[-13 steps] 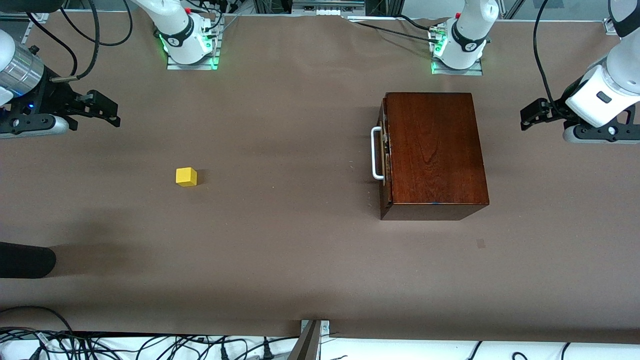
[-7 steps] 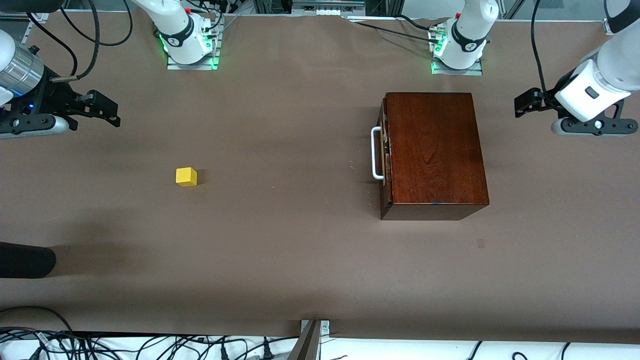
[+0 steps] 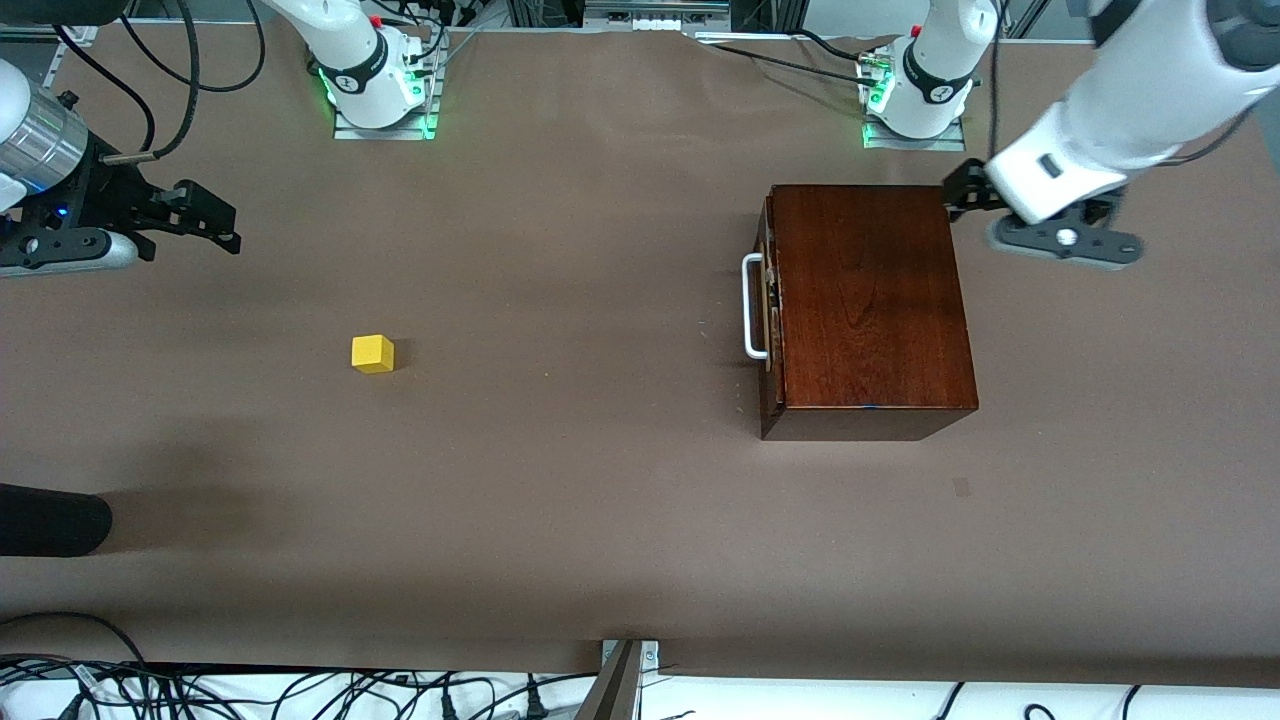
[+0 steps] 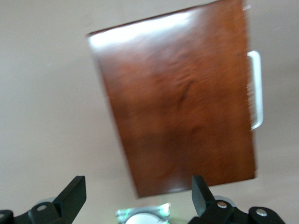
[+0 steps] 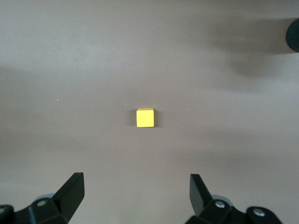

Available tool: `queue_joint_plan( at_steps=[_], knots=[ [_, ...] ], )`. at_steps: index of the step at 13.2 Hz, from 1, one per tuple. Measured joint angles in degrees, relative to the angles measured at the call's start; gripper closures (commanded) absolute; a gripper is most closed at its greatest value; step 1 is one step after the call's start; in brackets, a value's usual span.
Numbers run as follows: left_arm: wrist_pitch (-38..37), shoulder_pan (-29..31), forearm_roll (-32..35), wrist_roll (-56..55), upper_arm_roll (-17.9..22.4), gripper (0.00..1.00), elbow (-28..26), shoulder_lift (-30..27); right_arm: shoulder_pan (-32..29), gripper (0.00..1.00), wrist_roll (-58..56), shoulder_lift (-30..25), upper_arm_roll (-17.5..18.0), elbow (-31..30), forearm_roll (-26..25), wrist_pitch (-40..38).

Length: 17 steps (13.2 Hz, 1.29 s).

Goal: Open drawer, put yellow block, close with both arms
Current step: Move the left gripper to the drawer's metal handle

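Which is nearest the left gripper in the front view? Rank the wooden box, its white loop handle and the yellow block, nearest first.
1. Glossy reddish-brown wooden box: the left gripper, fingers open, hangs over its corner toward the robots' bases.
2. White metal loop handle: on the drawer front, facing the right arm's end.
3. Small yellow block: farthest, toward the right arm's end of the table.

A: The block (image 3: pixel 372 354) is plain bright yellow; the box (image 3: pixel 870 300) is glossy reddish-brown, wood-grained.

B: White loop handle (image 3: pixel 752 305), black grippers, and a plain dull brown table (image 3: pixel 560 480).
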Motion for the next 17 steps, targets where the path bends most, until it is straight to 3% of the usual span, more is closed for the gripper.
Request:
queue_joint_plan(
  at_steps=[3, 5, 11, 17],
  knots=[
    [6.91, -1.06, -0.25, -10.17, -7.45, 0.0, 0.01, 6.17, 0.0, 0.0, 0.0, 0.0, 0.0, 0.01, 0.0, 0.0],
    [10.06, -3.85, -0.02, -17.56, -9.82, 0.0, 0.05, 9.28, 0.0, 0.0, 0.0, 0.0, 0.0, 0.01, 0.0, 0.0],
    [17.32, -13.95, 5.23, -31.6, -10.14, 0.0, 0.05, 17.13, 0.0, 0.0, 0.0, 0.0, 0.0, 0.01, 0.0, 0.0],
    [19.5, -17.98, 19.51, -40.6, -10.12, 0.0, 0.16, 24.83, -0.01, 0.0, 0.0, 0.0, -0.01, 0.01, 0.0, 0.0]
  ],
)
